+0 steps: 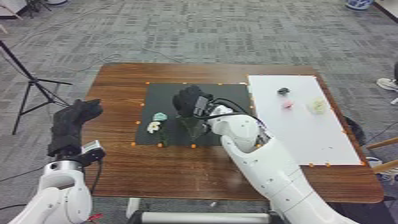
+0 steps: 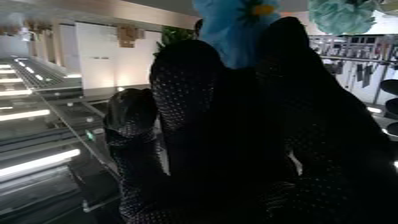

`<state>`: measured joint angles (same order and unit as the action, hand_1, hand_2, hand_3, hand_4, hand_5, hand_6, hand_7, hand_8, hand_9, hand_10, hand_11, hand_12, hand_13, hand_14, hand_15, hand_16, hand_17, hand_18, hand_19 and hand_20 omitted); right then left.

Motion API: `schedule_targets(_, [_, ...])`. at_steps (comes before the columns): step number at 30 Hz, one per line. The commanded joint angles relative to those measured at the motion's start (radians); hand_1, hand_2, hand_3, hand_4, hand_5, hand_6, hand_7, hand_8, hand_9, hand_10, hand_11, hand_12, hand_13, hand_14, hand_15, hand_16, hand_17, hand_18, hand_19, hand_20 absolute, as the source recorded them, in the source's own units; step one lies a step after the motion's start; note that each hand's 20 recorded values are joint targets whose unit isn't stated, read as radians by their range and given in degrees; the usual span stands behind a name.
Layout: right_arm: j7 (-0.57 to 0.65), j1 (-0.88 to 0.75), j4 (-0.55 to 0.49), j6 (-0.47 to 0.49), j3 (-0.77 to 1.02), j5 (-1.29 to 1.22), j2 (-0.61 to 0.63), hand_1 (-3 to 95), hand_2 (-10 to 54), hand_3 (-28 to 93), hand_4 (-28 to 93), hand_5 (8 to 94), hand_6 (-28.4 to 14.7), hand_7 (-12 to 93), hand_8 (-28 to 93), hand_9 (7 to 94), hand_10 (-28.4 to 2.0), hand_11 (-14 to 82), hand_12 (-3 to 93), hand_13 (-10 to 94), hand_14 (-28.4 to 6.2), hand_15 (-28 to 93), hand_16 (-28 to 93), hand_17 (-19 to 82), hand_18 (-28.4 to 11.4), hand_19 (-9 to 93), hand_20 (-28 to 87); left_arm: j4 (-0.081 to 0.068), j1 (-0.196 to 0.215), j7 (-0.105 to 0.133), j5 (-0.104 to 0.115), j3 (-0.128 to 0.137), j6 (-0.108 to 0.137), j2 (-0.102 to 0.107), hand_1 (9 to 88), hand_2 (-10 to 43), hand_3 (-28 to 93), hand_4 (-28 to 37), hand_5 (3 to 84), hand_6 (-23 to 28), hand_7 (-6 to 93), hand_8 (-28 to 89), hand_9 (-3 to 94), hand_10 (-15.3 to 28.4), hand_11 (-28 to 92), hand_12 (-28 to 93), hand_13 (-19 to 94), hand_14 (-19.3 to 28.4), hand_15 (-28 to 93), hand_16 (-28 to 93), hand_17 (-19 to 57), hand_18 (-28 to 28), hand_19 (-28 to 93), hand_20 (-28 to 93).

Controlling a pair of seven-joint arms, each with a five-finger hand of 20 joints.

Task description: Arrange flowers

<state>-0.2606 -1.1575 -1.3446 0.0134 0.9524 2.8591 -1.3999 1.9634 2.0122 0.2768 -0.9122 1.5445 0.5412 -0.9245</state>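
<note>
Above the dark mat (image 1: 182, 141), my right hand (image 1: 188, 98) is to the right of a teal flower (image 1: 160, 116) and a white flower (image 1: 153, 127). Green leaves (image 1: 195, 127) lie below its fingers. In the right wrist view, a blue flower (image 2: 229, 27) with a yellow centre is at the tip end of my right hand (image 2: 191, 90), its lower part hidden behind the glove. A teal flower (image 2: 342, 19) is farther to the side. The blue flower is held. My left hand (image 1: 67, 127) is nearly closed beyond the table's left edge, away from the flowers.
A white sheet (image 1: 311, 142) on the right of the table (image 1: 222, 175) holds a dark flower (image 1: 282, 91), a pink flower (image 1: 287, 105) and a pale yellow flower (image 1: 316, 105). Orange markers surround the mat and sheet. A black tripod (image 1: 33, 80) stands left of the table.
</note>
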Motion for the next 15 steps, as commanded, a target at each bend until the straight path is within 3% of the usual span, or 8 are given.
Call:
schedule_targets(1, [0.02, 0.037, -0.034, 0.055, -0.008, 0.007, 0.029, 54.8, -5.4, 58, -20, 65.8, 1.6, 26, -8, 70.6, -7.8, 11.6, 11.1, 75, -7.5, 59, 39, 38, -21.6, 82, 57, 0.012, 0.018, -0.005, 0.003, 0.019, -0.017, -0.01, 28.4, 22.4, 65, -28.3, 61.7, 0.0, 16.1, -6, 56.1, 16.6, 24, 17, 42, 20.1, 32, -2, 8.1, 11.2, 12, 19])
schedule_targets(8, [0.032, 0.063, -0.06, 0.088, -0.021, -0.013, 0.059, 48.1, -8.2, 65, -20, 62.7, 0.6, 22, -7, 67.0, -9.4, 11.5, 10.0, 73, -8.3, 60, 37, 37, -21.8, 82, 57, 0.017, 0.028, -0.008, 0.004, 0.026, -0.02, -0.009, 28.1, 21.9, 65, -28.3, 60.5, -1.2, 17.4, -7, 55.8, 15.5, 24, 16, 43, 19.1, 31, -2, 8.2, 11.1, 11, 19])
schedule_targets(15, [0.07, 0.112, -0.121, 0.093, -0.047, -0.099, 0.142, 46.0, -8.7, 68, -20, 61.4, 0.5, 20, -9, 65.4, -9.6, 11.2, 10.2, 73, -8.5, 60, 36, 37, -22.1, 82, 56, 0.018, 0.017, -0.013, -0.001, 0.019, -0.003, -0.007, 28.2, 21.6, 65, -28.3, 60.1, -1.7, 18.1, -7, 55.6, 14.9, 24, 16, 43, 18.5, 30, -1, 8.4, 11.0, 11, 19])
